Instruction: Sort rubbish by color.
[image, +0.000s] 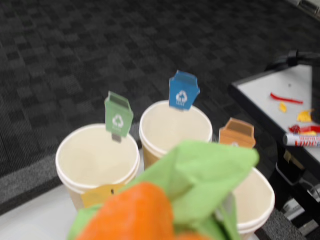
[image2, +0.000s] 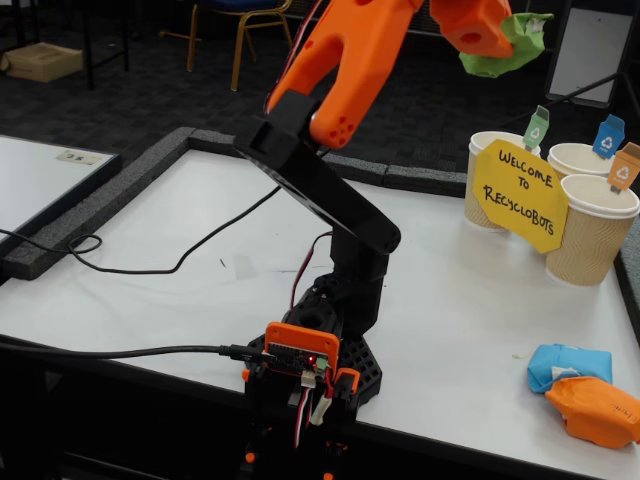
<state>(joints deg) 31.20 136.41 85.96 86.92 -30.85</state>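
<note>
Gripper: the orange gripper (image2: 500, 40) is clamped on the green paper wad (image2: 515, 45), held high in the air above the far right of the table (image2: 200, 230) in the fixed view.
Green wad: in the wrist view the green paper wad (image: 210, 175) fills the lower middle, pinched against the orange finger (image: 132, 212).
Cups: three tan paper cups stand close together; the green-flag cup (image: 97, 160) at left, the blue-flag cup (image: 175, 130) behind the middle, the orange-flag cup (image: 257, 200) at right, mostly hidden by the wad.
Key relation: in the wrist view the wad hangs between the cups, nearer the orange-flag cup's mouth than the green one; the green-flag cup lies up and to the left of the claw. By my judgement the coming move needs a shift that way before release.
Other rubbish: the blue wad (image2: 568, 366) and the orange wad (image2: 595, 410) lie touching on the table's near right corner, well apart from the cups.
Sign: the yellow sign (image2: 518, 193) leans in front of the cups.
</note>
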